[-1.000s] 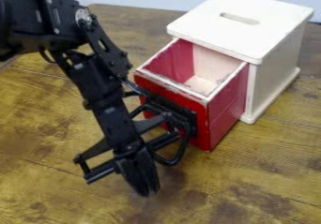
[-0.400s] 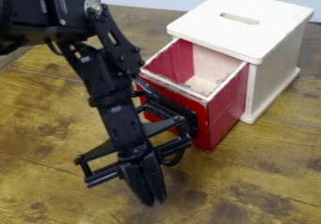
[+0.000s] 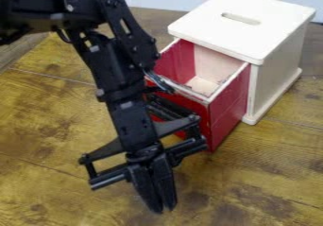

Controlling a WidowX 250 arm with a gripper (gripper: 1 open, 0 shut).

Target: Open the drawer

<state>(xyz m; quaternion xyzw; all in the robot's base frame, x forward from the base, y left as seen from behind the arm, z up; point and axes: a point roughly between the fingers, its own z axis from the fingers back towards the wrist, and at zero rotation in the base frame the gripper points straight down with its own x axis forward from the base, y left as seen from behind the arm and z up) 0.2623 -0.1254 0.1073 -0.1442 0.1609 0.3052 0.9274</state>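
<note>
The red drawer [image 3: 225, 112] stands pulled out of the cream-white cabinet [image 3: 240, 24], its pinkish inside showing. Its black loop handle [image 3: 186, 126] on the front is partly hidden behind my arm. My black gripper [image 3: 161, 199] hangs in front of the drawer, nearer the camera, pointing steeply down at the table. Its fingers are pressed together with nothing between them, and it is clear of the handle.
A small pale patch of bare floor shows inside the drawer. The cabinet has a slot [image 3: 240, 19] on top. Everything rests on a worn wooden table [image 3: 51, 126], whose plank surface extends left and in front.
My gripper has shifted a little to the right, coming slightly lower in view and staying shut. The drawer has not moved.
</note>
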